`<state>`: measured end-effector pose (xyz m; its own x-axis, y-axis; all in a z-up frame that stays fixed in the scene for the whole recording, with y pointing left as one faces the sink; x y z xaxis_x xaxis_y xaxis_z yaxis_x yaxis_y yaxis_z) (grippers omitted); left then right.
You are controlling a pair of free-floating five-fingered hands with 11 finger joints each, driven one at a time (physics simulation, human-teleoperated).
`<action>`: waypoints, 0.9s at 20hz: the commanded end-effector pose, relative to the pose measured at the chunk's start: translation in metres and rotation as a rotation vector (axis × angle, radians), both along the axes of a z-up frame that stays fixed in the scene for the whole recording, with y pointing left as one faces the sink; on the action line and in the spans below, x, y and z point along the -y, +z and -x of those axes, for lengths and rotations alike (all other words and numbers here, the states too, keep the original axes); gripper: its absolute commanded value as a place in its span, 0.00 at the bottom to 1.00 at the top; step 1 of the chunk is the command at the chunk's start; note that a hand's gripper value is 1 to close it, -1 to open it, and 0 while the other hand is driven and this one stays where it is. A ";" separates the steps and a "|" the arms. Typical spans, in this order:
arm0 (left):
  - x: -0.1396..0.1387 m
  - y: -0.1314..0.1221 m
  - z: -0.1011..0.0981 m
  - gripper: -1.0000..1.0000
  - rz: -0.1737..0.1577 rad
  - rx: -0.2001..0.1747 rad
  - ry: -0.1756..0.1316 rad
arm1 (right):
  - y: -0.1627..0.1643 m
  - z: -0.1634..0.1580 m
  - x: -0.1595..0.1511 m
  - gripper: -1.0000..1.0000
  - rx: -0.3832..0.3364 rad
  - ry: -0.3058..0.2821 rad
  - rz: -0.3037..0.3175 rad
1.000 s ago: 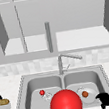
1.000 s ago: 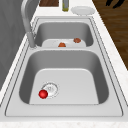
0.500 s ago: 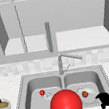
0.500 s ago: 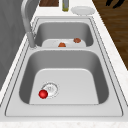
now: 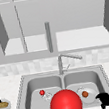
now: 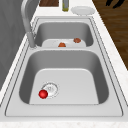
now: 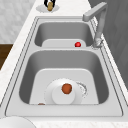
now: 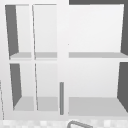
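From the left, I saw a small red ball (image 6: 43, 94) touching the drain (image 6: 50, 88) in the near basin (image 6: 75, 82). Two brown items (image 6: 62, 44) lay in the far basin, and my hand (image 6: 113, 3) hovered beyond the counter plate (image 6: 83, 10).

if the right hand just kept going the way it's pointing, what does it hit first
Probably the white plate in the right basin: the right hand hovers at that basin's front corner, fingers curled toward it. The brown ball sits further along. Depth is unclear.

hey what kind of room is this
Most likely a kitchen, rendered in a simulator: a double steel sink with a faucet set in a pale counter, plates in and beside the basins, and an open wall cabinet above.
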<state>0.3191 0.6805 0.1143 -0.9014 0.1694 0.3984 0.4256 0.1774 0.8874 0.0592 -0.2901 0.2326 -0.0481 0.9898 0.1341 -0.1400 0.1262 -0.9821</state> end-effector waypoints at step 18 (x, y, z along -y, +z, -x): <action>0.020 0.106 0.039 0.00 -0.035 -0.006 -0.053 | 0.000 0.000 0.000 0.50 0.000 0.000 0.000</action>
